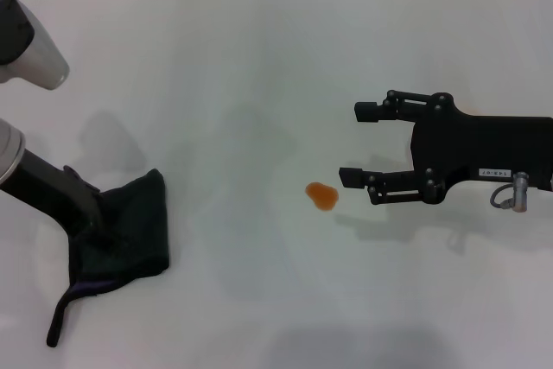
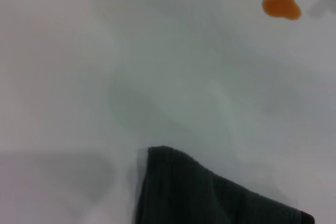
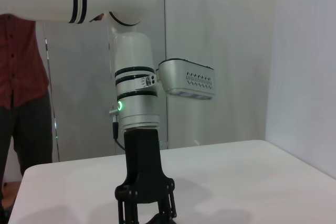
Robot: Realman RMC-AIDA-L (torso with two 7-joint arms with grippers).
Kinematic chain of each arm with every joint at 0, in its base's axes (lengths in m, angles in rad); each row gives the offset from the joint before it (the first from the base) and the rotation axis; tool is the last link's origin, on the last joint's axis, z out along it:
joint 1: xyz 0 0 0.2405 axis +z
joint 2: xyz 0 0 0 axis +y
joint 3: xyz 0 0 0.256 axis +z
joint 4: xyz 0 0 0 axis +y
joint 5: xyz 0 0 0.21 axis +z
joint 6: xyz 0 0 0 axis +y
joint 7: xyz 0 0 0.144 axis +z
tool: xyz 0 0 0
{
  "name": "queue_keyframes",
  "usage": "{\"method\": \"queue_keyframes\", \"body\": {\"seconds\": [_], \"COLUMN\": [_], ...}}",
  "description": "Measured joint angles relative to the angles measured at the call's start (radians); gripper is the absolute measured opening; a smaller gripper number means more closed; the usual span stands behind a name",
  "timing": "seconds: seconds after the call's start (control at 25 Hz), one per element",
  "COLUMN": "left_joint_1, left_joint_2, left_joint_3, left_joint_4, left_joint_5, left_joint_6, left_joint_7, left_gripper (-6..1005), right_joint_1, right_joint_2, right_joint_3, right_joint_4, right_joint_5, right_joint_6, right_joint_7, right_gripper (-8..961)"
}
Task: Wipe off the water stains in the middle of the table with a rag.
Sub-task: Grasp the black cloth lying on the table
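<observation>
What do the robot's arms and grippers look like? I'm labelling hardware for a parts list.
The right gripper is matte black with two long linkage fingers, a small white label and a grey cable loop on its body. The left gripper is black too, on a white arm with black bands, a green ring light and a grey vented camera box.

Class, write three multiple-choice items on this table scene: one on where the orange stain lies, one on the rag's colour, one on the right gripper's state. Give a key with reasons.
1. Where is the orange stain?
A. Under the rag
B. On bare table between the rag and the right gripper
C. Inside the right gripper

2. What colour is the rag?
A. White
B. Yellow
C. Black to dark navy

3. How are the right gripper's fingers?
A. Open, holding nothing
B. Shut on the rag
C. Shut on the stain

Key: 1 B, the stain sits on the table, apart from both. 2 C, the rag under the left gripper is dark. 3 A, the right gripper has its fingers spread.
</observation>
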Motion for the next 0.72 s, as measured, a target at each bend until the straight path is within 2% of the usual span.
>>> {"method": "queue_keyframes", "body": {"seconds": [0.16,0.72], "left_joint_1": [0.001,0.004], "left_joint_2": [-0.004,-0.007], "left_joint_3": [0.03,0.04], "left_joint_4": [-0.003,-0.001], "left_joint_5": [0.001,0.001], "left_joint_6": [0.001,0.001], "left_joint_7": [-0.003,-0.005], "left_gripper": [607,579], "right_joint_1": [0.0,-0.011], "right_joint_2": [0.0,0.0], "right_joint_3": [0.0,0.0], "right_joint_4": [0.0,0.0], "right_joint_5": [0.001,0.005], "right_joint_6": [-0.001,-0.004], "right_joint_7": [0.0,0.0], "right_gripper": [826,826]}}
